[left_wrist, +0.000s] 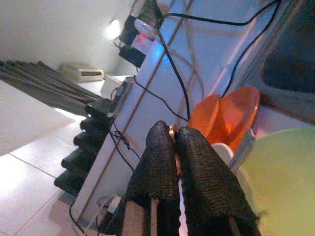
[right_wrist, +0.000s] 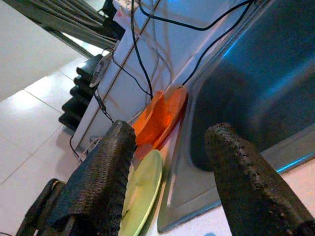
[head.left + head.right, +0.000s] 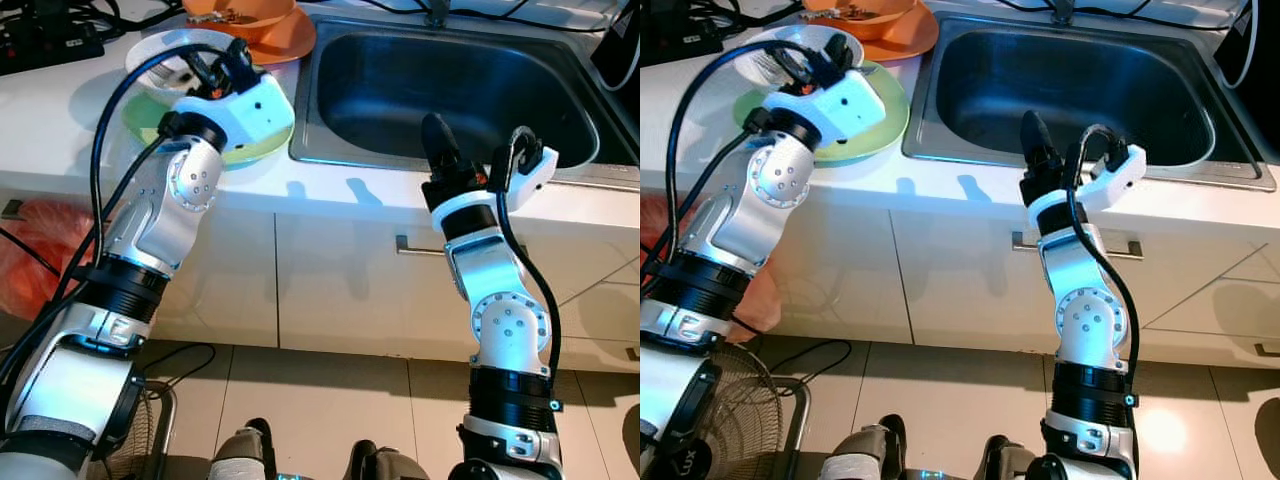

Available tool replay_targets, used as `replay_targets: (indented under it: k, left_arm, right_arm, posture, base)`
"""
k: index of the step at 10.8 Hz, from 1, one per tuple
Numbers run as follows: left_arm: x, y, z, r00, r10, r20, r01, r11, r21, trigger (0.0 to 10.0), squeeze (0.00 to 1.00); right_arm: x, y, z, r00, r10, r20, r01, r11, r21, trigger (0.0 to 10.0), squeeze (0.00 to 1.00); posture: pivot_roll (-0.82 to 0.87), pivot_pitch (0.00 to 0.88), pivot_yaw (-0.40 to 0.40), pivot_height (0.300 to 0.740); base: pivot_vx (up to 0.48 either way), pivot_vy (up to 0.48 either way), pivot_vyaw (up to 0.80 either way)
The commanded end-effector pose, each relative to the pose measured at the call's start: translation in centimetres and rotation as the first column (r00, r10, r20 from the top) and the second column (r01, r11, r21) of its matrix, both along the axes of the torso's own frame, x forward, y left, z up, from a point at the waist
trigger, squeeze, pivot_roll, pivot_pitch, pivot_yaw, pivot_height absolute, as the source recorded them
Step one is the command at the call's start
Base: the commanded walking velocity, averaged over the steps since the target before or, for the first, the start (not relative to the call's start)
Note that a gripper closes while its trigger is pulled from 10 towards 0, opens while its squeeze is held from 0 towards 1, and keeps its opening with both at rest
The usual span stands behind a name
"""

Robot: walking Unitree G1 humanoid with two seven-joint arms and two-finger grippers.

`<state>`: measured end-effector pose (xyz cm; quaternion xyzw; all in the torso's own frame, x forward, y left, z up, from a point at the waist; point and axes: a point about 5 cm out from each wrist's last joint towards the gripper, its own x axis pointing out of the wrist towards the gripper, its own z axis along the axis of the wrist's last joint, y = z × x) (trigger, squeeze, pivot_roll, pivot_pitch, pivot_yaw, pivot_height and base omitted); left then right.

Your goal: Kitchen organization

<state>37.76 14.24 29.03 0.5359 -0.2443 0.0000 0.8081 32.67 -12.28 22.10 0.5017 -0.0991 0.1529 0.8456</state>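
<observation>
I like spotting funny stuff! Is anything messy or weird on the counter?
A little. Black cables trail across the counter near the sink, which looks untidy. The white bowl sits on the green plate, with orange dishes stacked behind. Nothing looks spilled or broken.

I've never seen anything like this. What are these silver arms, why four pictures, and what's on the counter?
A humanoid robot stands at a kitchen counter. Two pictures come from cameras on its head, looking down; the other two sit on its wrists, looking along the black fingers. The left gripper is over a white bowl on a green plate, its fingers pressed together on something small I cannot identify. The right gripper is open at the edge of the steel sink. Orange dishes sit behind.
</observation>
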Motion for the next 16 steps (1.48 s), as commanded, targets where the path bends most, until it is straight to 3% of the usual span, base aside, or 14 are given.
replay_targets:
  k: [1,2,3,5,9,10,13,16]
  left_arm:
    - [-0.4,-0.4,1.6,0.998,-0.014,0.059,0.016,1.000,-0.020,10.0,0.00]
    - [-0.3,-0.2,1.6,0.999,-0.010,0.035,0.012,0.998,-0.065,10.0,0.00]
    - [-0.2,0.1,1.4,0.999,-0.032,-0.014,0.029,0.984,-0.173,10.0,0.00]
    - [0.0,0.1,0.2,0.994,-0.060,-0.096,0.041,0.981,-0.188,10.0,0.00]
    - [-0.3,0.5,1.3,0.991,-0.105,-0.083,0.073,0.945,-0.320,10.0,0.00]
    - [-0.7,1.2,2.4,0.997,-0.070,-0.029,0.056,0.945,-0.323,0.0,0.00]
    - [-1.1,1.7,4.0,0.999,-0.040,0.033,0.048,0.946,-0.322,0.0,0.00]
    - [-1.1,1.7,3.9,0.997,-0.083,0.000,0.076,0.911,-0.406,0.0,0.00]
  right_arm:
    - [0.2,-0.2,0.3,1.000,-0.009,0.007,0.009,1.000,0.020,10.0,0.00]
    - [0.2,-0.1,0.3,1.000,-0.007,0.006,0.007,1.000,0.018,10.0,0.00]
    - [0.2,-0.1,0.3,1.000,-0.006,0.009,0.005,1.000,0.019,10.0,0.00]
    - [0.2,-0.1,0.4,1.000,-0.003,0.009,0.003,1.000,0.017,10.0,0.00]
    - [0.3,-0.1,0.4,1.000,0.001,0.009,-0.001,1.000,0.013,10.0,0.00]
    - [0.2,-0.1,0.4,1.000,0.002,0.007,-0.002,1.000,0.014,10.0,0.00]
    - [0.3,-0.1,0.4,1.000,0.003,0.004,-0.003,1.000,0.014,10.0,0.00]
    - [0.3,-0.1,0.4,1.000,0.007,0.004,-0.007,1.000,0.011,10.0,0.00]
  posture:
    - [0.10,0.163,-0.060,0.740]
    - [0.10,0.161,-0.060,0.740]
    - [0.10,0.159,-0.063,0.740]
    - [0.10,0.157,-0.064,0.740]
    - [0.10,0.154,-0.070,0.740]
    - [0.10,0.158,-0.073,0.740]
    - [0.11,0.162,-0.077,0.740]
    - [0.11,0.165,-0.080,0.740]
  base:
    - [0.000,0.000,0.00]
    - [0.000,0.000,0.00]
    - [0.000,0.000,0.00]
    - [0.000,0.000,0.00]
    - [0.000,0.000,0.00]
    - [0.000,0.000,0.00]
    - [0.000,0.000,0.00]
    - [0.000,0.000,0.00]
